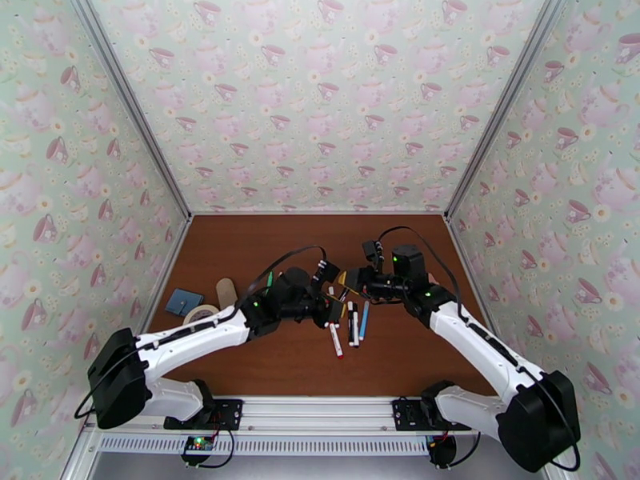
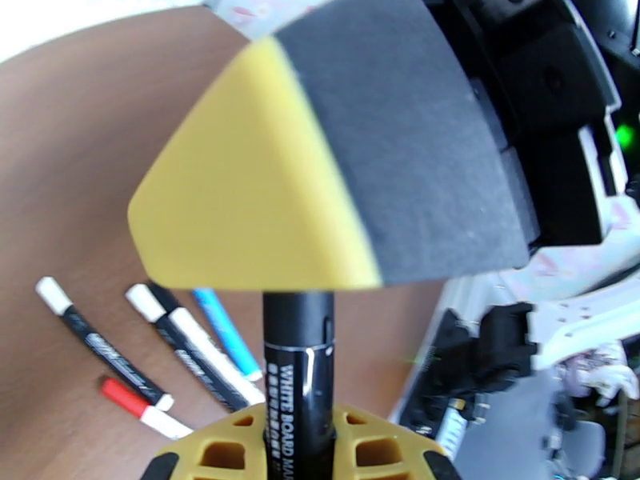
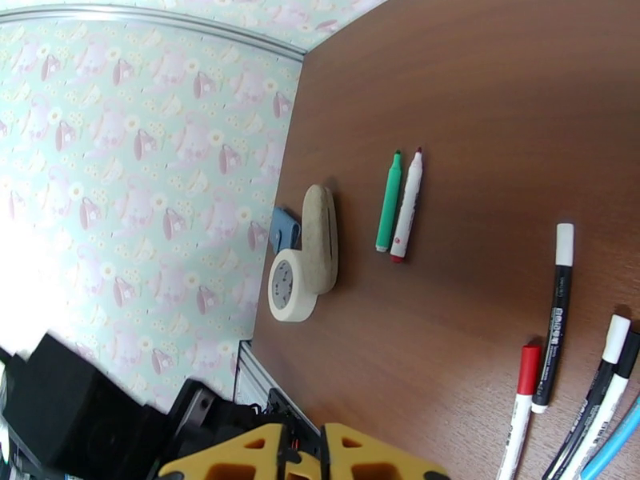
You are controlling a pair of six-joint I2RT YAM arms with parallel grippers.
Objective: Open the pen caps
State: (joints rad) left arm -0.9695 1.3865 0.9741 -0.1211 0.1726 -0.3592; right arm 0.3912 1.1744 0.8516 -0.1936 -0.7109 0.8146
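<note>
Left fingers: the yellow fingers (image 2: 232, 446) of the left gripper (image 2: 298, 442) are pinched on the barrel of a black pen (image 2: 298, 370), at the bottom edge of the left wrist view.
Held pen: glossy black, with white lettering reading WHITE BOARD MARKER along the barrel. A thin pale ring parts the barrel from the plain black cap (image 2: 298, 318), which sits on it.
Right fingers: the right gripper (image 3: 300, 456) is drawn together, with just a dark slit between its yellow fingers (image 3: 232, 464). Its yellow and grey foam pad (image 2: 336, 154) covers the pen's cap end, so the contact itself is hidden.
Where it is: in the air between the two gripper tips, above the middle of the brown table (image 1: 240, 250).
Pens below: close together on the table lie a white-capped black pen (image 3: 558, 314), a red-capped white pen (image 3: 520, 410), a black-and-white pair (image 3: 610, 370) side by side, and a light blue pen (image 3: 616, 442).
Pens apart: a green pen (image 3: 390, 202) and a red-tipped white pen (image 3: 406, 206) lie side by side, nearer the left wall.
Left edge: a beige lump (image 3: 320, 238) rests against a tape roll (image 3: 286, 286), with a small blue item (image 3: 282, 230) just beside them.
</note>
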